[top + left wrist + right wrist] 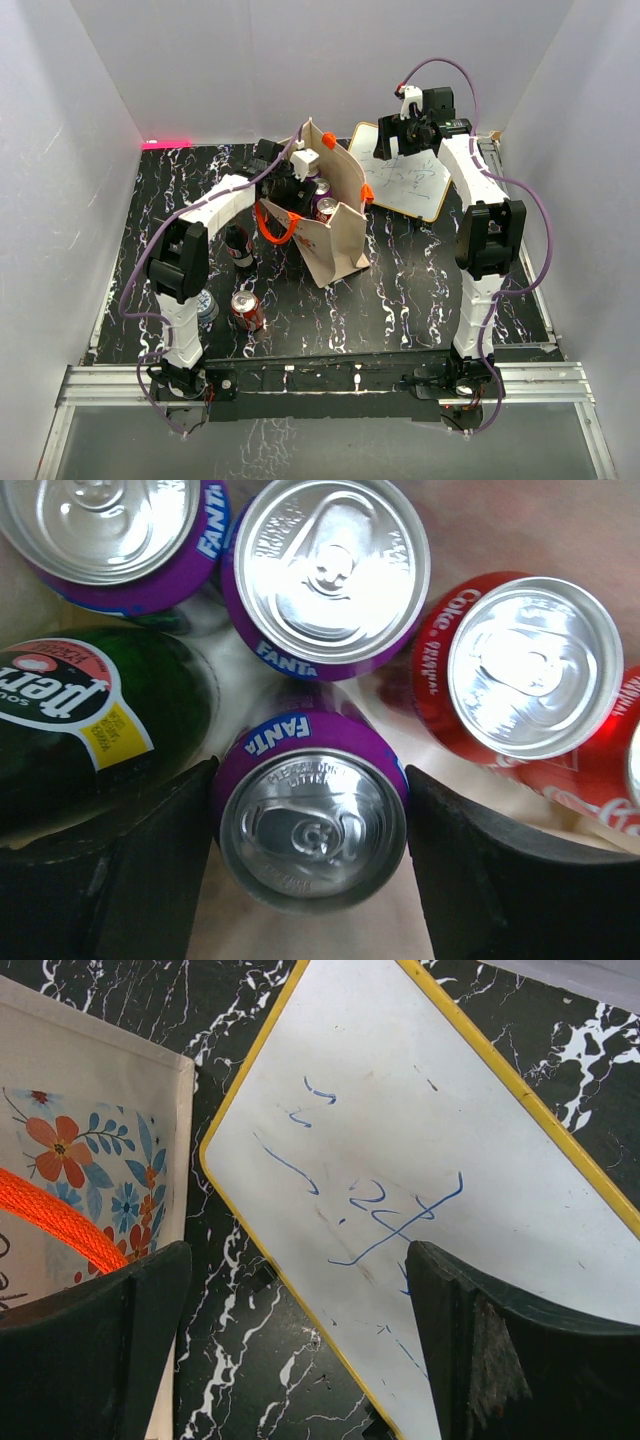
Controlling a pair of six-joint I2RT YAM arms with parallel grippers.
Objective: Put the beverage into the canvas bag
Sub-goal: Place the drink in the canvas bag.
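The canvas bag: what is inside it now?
Three purple Fanta cans, two red Coke cans and a dark green bottle show. The floor of the canvas bag is hidden beneath them.

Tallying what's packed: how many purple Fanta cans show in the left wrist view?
3 Fanta cans: top left, top centre, lower centre between the fingers of the left hand. More may be hidden.

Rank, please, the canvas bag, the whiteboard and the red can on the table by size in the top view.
1. canvas bag
2. whiteboard, partly covered, so nearly a tie with the bag
3. red can, clearly smallest
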